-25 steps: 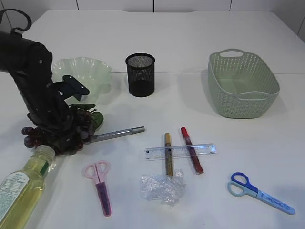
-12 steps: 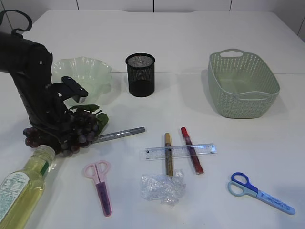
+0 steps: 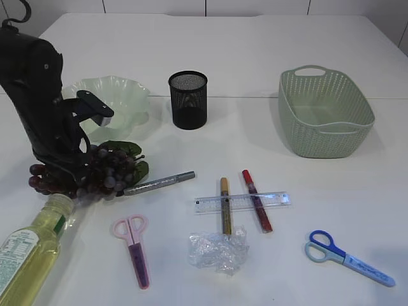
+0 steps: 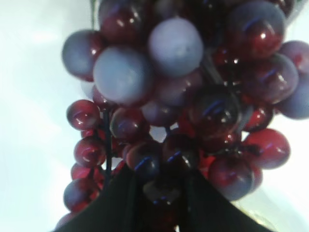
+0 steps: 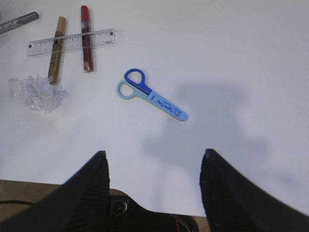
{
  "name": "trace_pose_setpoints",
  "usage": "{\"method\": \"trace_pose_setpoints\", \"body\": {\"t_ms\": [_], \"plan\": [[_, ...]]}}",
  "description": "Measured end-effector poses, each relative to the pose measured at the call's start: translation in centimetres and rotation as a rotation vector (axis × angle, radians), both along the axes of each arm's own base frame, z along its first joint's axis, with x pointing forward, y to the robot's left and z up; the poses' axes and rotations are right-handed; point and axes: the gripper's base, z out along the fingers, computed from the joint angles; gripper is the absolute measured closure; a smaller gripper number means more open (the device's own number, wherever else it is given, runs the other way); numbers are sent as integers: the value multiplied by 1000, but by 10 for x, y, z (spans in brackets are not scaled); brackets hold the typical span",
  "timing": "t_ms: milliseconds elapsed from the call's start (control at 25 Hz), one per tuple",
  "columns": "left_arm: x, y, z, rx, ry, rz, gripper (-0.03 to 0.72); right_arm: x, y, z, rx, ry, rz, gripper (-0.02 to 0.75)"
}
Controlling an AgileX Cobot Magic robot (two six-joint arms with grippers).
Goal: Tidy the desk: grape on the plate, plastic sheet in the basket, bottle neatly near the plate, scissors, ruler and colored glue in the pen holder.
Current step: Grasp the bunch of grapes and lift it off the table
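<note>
Gripping: left tool [image 4: 161, 203], closed on the bunch of dark red grapes [image 3: 95, 173], its two black fingers pinching into the cluster in the left wrist view
Grapes: at the left of the white desk [image 3: 255, 51], just in front of the pale green ruffled plate [image 3: 121, 102], not on it; whether they touch the desk I cannot tell
Right tool [image 5: 154, 159]: jaws standing wide apart, nothing between them, above bare desk near the front edge
Bottle of yellow liquid [image 3: 29, 252]: lying on its side at the front left, cap end just below the grapes
Black mesh pen holder [image 3: 188, 99]: upright, right of the plate
Green woven basket [image 3: 325, 111]: far right
Clear ruler [image 3: 242, 202]: lying across the gold glue stick [image 3: 225, 205] and red glue stick [image 3: 256, 201]
Silver pen [image 3: 159, 182]: beside the grapes
Crumpled plastic sheet [image 3: 217, 250]: just in front of the glue sticks
Pink scissors [image 3: 134, 245]: front left of the sheet
Blue scissors [image 3: 347, 257]: front right
</note>
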Motion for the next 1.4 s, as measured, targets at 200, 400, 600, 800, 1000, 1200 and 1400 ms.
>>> {"method": "trace_pose_setpoints", "body": {"t_ms": [200,400,600,800,1000,1200,1400], "plan": [[4,-2,9,-9,-2,11,550,0,-1,0,-7,-3,-2,268],[10,-5,21,-31,-8,33,551,0,-1,0,-14,-6,-4,269],[16,-7,41,-30,7,59,551,1,-1,0,-16,-7,-5,268],[19,-9,60,-30,21,87,551,1,-2,0,-19,-8,-8,268],[27,-12,83,-63,-26,105,554,1,-3,0,-36,-16,-13,268],[36,-18,108,-128,-100,120,556,1,-4,1,-43,-19,-15,268],[42,-21,133,-174,-168,142,556,2,-4,1,-43,-19,-19,268]]}}
